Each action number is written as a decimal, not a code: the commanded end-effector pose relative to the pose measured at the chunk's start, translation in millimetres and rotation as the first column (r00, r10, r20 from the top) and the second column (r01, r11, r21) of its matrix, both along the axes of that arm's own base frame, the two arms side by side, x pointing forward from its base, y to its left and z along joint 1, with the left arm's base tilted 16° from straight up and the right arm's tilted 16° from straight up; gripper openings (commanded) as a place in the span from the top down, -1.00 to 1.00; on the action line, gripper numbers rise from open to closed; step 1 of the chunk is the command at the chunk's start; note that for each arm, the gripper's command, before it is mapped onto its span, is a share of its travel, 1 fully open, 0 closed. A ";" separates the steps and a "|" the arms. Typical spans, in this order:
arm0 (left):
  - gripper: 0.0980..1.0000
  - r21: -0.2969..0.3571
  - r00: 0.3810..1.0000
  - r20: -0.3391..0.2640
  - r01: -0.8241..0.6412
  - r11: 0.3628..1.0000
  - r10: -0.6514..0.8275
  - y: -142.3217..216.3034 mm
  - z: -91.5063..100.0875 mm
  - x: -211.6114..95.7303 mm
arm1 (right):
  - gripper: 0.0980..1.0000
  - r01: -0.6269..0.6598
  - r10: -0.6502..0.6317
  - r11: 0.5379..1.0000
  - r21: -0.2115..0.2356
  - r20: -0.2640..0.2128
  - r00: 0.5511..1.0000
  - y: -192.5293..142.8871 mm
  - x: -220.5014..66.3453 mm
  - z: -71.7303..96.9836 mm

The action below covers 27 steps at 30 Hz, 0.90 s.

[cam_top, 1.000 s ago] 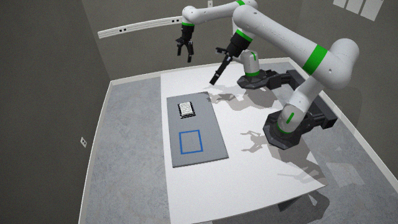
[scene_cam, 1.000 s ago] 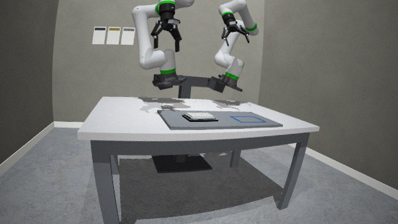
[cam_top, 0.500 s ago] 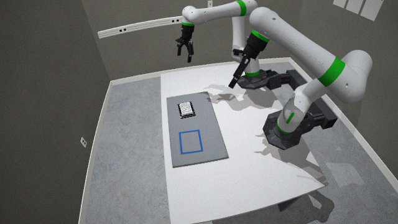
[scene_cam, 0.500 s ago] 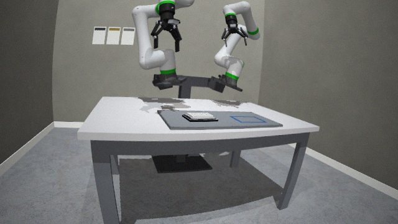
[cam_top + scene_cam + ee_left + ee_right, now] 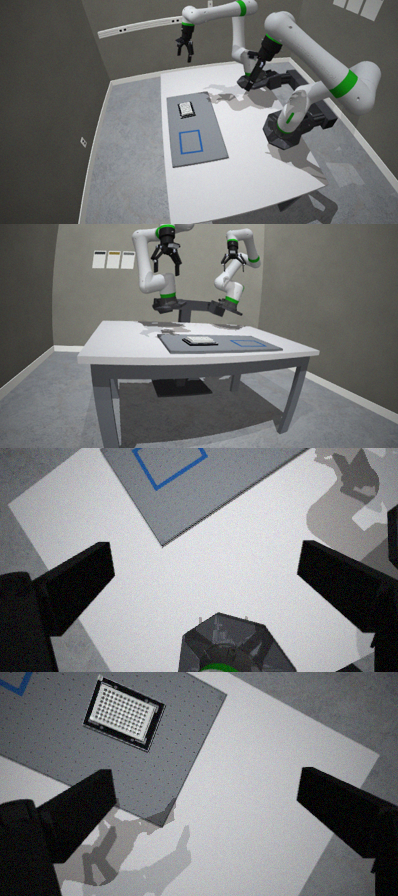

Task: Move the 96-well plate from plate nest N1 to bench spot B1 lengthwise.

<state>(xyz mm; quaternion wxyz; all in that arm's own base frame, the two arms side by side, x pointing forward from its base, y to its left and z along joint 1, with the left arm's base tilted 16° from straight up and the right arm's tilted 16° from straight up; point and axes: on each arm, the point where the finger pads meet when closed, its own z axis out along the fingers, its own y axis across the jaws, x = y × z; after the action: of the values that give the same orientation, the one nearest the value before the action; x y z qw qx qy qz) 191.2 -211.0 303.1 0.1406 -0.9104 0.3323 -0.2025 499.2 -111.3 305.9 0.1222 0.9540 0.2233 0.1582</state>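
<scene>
The white 96-well plate [image 5: 186, 107] [image 5: 200, 340] [image 5: 122, 713] sits in the black nest [image 5: 188, 116] [image 5: 155, 728] on the grey board. The blue taped outline [image 5: 191, 152] [image 5: 253, 346] [image 5: 181, 472] is on the same board, with nothing inside it; the left wrist view shows only part of it. My left gripper [image 5: 249, 88] [image 5: 234, 270] [image 5: 206, 558] is open and empty, high above the table on its arm's side of the board. My right gripper [image 5: 184, 58] [image 5: 166, 272] [image 5: 207, 785] is open and empty, high above the table beyond the plate's end of the board.
The grey board [image 5: 214, 143] [image 5: 224, 348] [image 5: 165, 518] [image 5: 185, 737] lies on the white table [image 5: 249, 174] [image 5: 109, 345]. Both arm bases stand at one long side of the table, opposite the board. In the top view the left arm is nearer and partly overlaps the right arm's base.
</scene>
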 end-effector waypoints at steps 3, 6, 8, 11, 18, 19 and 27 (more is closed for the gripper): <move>-1.00 -0.010 0.999 -0.035 0.016 1.000 -0.016 9.5 -1.7 -22.7 | -1.00 0.000 0.000 1.000 0.000 0.002 1.000 0.0 0.3 0.8; -1.00 -0.014 0.998 -0.050 0.023 1.000 -0.024 13.5 -2.8 -32.4 | -1.00 0.000 0.000 1.000 0.000 0.002 1.000 0.0 0.3 0.8; -1.00 -0.018 0.997 -0.064 0.030 0.999 -0.031 17.4 -3.9 -41.7 | -1.00 0.000 0.000 1.000 0.000 0.002 1.000 0.0 0.3 0.8; -1.00 -0.023 0.996 -0.084 0.041 0.999 -0.043 22.8 -5.6 -54.7 | -1.00 0.000 0.000 1.000 0.000 0.002 1.000 0.0 0.3 0.8; -1.00 -0.036 0.990 -0.124 0.065 0.997 -0.069 33.7 -9.3 -81.0 | -1.00 0.000 0.000 1.000 0.000 0.002 1.000 0.0 0.3 0.8; -1.00 -0.037 0.989 -0.129 0.068 0.997 -0.072 35.0 -9.8 -84.3 | -1.00 0.000 0.000 1.000 0.000 0.002 1.000 0.0 0.3 0.8; -1.00 -0.046 0.984 -0.155 0.085 0.995 -0.091 42.1 -12.4 -101.5 | -1.00 0.000 0.000 1.000 0.000 0.002 1.000 0.0 0.3 0.8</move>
<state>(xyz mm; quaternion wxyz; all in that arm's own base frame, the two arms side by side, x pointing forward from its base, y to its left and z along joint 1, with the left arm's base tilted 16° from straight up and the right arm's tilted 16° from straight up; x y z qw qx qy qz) 94.5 -170.5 291.0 0.0902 -0.9109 0.3755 -0.1454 499.2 -111.3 305.9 0.1222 0.9540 0.2233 0.1582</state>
